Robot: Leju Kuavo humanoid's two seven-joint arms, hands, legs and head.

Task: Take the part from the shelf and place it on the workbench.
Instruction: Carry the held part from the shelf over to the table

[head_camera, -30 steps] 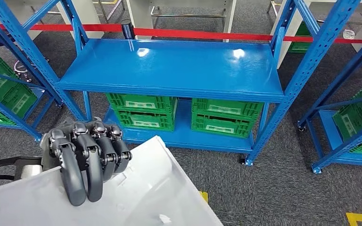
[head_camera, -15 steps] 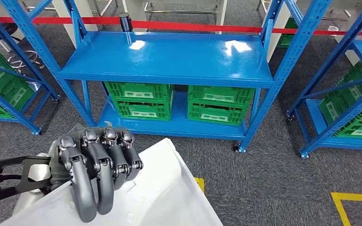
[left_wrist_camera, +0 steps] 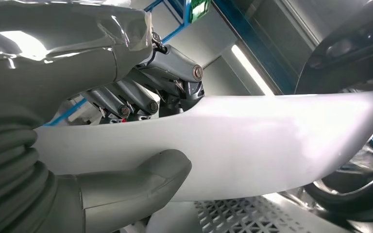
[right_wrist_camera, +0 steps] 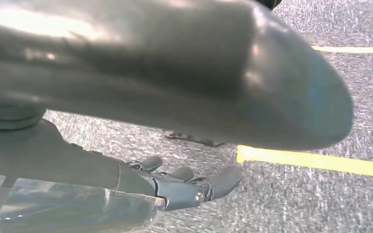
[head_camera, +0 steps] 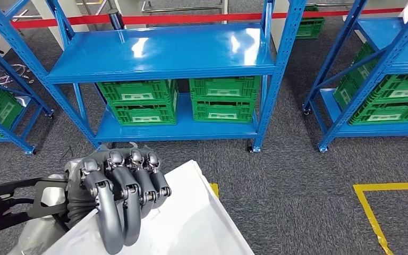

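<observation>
A: What is told by the head view about progress?

B: The white part (head_camera: pixel 180 223) is seen off the blue shelf (head_camera: pixel 159 50), gripped by the left hand (head_camera: pixel 119 194) with the fingers (head_camera: pixel 111 212) hooked over its left edge. The pick-up is judged done; carrying and setting down on the bench are judged left. No bench is seen. Green crates (head_camera: pixel 138 101) are stored on the lower shelf, and their pale labels are too small to be read.

A: And the left wrist view?

B: The part (left_wrist_camera: pixel 252 141) is clamped between the thumb (left_wrist_camera: pixel 141 179) and the darker fingers (left_wrist_camera: pixel 126 104). No writing is found on it.

A: The right wrist view?

B: The right hand (right_wrist_camera: pixel 184 184) is seen over grey carpet with yellow floor tape (right_wrist_camera: pixel 315 162); nothing is held, and the fingers are loosely extended. No brand is legible.
</observation>
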